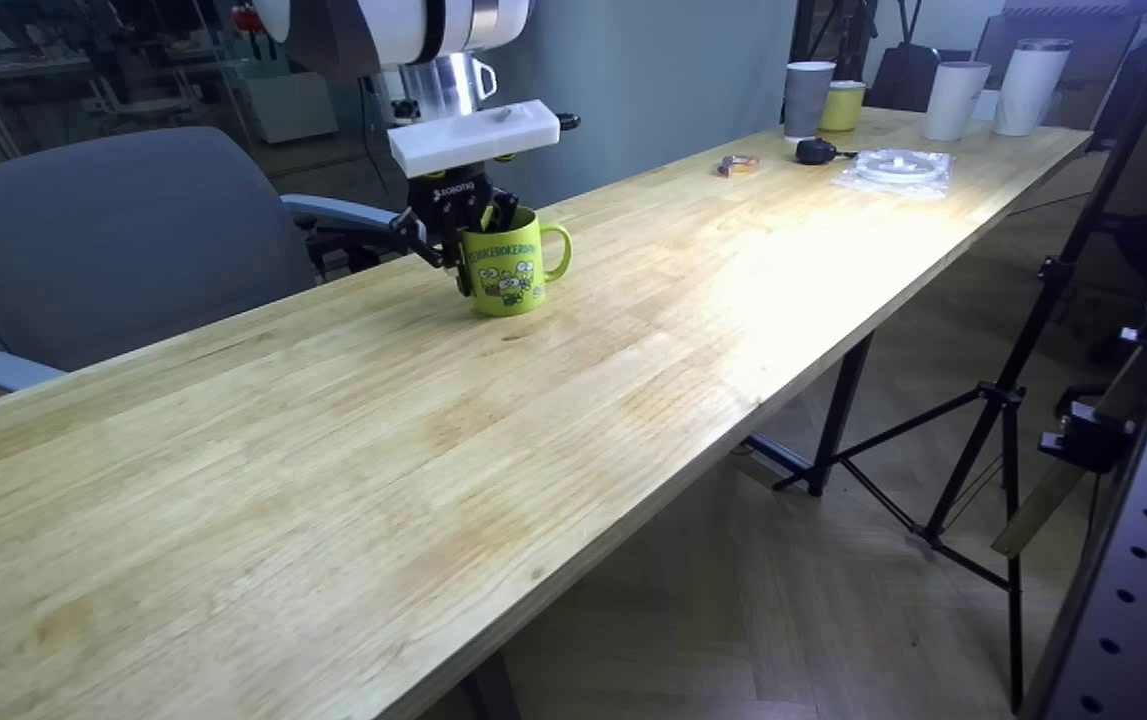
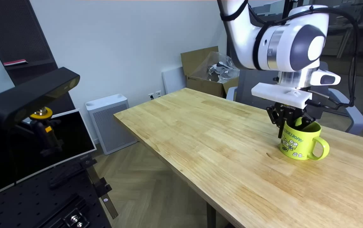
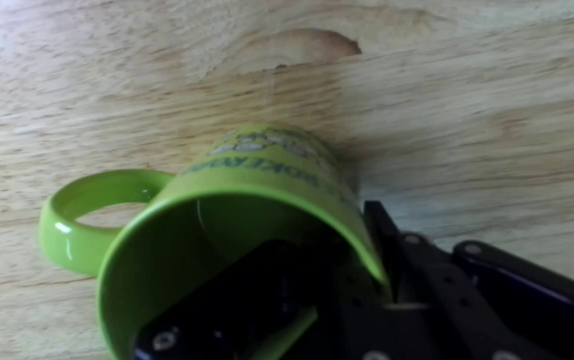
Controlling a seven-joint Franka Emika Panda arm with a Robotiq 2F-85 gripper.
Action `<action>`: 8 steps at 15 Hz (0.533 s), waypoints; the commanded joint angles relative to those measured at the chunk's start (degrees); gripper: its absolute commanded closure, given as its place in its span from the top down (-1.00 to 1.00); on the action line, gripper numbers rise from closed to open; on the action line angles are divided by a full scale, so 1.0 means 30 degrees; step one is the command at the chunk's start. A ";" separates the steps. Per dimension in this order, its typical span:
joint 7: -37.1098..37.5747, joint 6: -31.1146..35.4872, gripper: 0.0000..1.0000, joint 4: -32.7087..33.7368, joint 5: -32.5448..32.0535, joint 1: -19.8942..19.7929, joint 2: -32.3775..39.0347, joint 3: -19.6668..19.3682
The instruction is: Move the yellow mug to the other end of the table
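Observation:
The yellow mug (image 1: 508, 275) is lime yellow-green with a cartoon print and a loop handle. It stands upright on the wooden table (image 1: 383, 450), near the chair-side edge; it also shows in an exterior view (image 2: 298, 144) and in the wrist view (image 3: 246, 172). My gripper (image 1: 470, 245) points down at the mug's rim, on the side away from the handle. One finger is inside the mug and one outside, with the wall between them, as the wrist view shows (image 3: 354, 242). The inner fingertip is hidden in the mug. The base touches the table.
At the far end stand a grey cup (image 1: 808, 100), a pale yellow cup (image 1: 841, 106) and white containers (image 1: 956, 100). Near them lie a black object (image 1: 816, 151), a bagged white ring (image 1: 901, 168) and tape (image 1: 738, 165). A chair (image 1: 133, 230) and tripod (image 1: 1033, 320) flank the table.

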 commanded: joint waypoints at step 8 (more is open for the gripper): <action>0.1369 -0.1785 0.93 0.0152 -0.0746 0.1223 -0.0399 -0.1161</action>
